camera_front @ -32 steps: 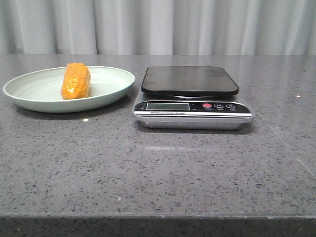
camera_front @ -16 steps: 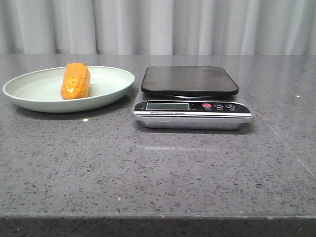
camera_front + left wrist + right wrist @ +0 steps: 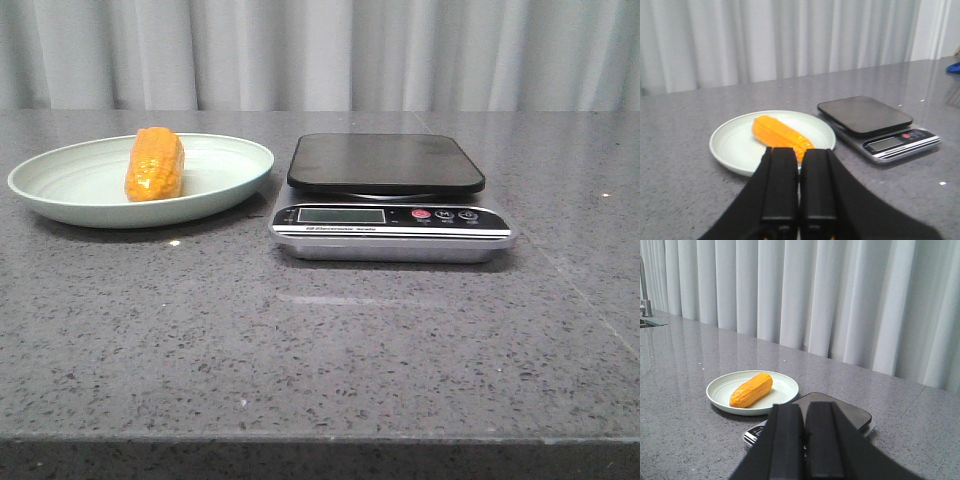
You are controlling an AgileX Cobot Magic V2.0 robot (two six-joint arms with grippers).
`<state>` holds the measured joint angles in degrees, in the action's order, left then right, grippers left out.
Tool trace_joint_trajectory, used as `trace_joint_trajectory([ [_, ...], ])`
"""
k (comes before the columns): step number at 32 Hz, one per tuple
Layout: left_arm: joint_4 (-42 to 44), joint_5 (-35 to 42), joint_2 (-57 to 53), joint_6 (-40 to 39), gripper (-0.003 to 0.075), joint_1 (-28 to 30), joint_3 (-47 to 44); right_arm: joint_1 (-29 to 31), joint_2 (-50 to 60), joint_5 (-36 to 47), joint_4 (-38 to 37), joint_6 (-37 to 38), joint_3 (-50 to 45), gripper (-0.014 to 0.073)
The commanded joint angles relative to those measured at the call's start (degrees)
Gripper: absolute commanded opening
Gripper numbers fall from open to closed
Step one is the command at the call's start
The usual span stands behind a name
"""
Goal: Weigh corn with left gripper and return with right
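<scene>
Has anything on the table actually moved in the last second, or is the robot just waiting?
Nothing visibly changed. The corn lies on the plate as before, and the scale stands beside it with its platform bare, as it was. No arm has entered the front view. In the wrist views, the left end effector and right end effector are shut and holding nothing.

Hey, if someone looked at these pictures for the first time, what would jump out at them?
The bright orange corn stands out first, lying on a pale green plate at the table's left. Right beside it sits a scale with a bare black platform. In the wrist views, the left gripper and right gripper each show black fingers pressed together, holding nothing.
</scene>
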<state>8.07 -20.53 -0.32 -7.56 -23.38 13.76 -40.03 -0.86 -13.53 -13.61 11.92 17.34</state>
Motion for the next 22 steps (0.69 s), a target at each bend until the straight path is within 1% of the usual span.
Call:
trace_joint_trajectory([
  [1, -5.69, 10.79, -0.91, 6.53, 0.0127, 8.04, -2.93, 0.37, -0.77, 4.66, -1.11, -0.31, 1.41, 0.0173],
  [5, -6.78, 17.79, -1.11, 6.53, 0.0127, 18.05, -7.53, 0.37, -0.77, 4.66, -1.11, -0.31, 1.41, 0.0173],
  [10, -6.9, 21.75, -1.11, 6.53, 0.0127, 26.04, -11.46, 0.37, -0.77, 4.66, -1.11, -0.31, 1.41, 0.0173],
  [13, -6.9, 25.29, -1.11, 6.53, 0.0127, 28.04, -14.41, 0.37, -0.77, 4.66, -1.11, -0.31, 1.41, 0.0173],
  [15, -6.23, 24.01, -1.11, 6.53, 0.0127, 28.04, -14.29, 0.37, -0.77, 4.66, -1.11, -0.31, 1.41, 0.0173],
  [22, -6.09, 24.31, -1.11, 6.53, 0.0127, 28.04, -14.29, 0.37, -0.77, 4.66, -1.11, -0.31, 1.41, 0.0173],
])
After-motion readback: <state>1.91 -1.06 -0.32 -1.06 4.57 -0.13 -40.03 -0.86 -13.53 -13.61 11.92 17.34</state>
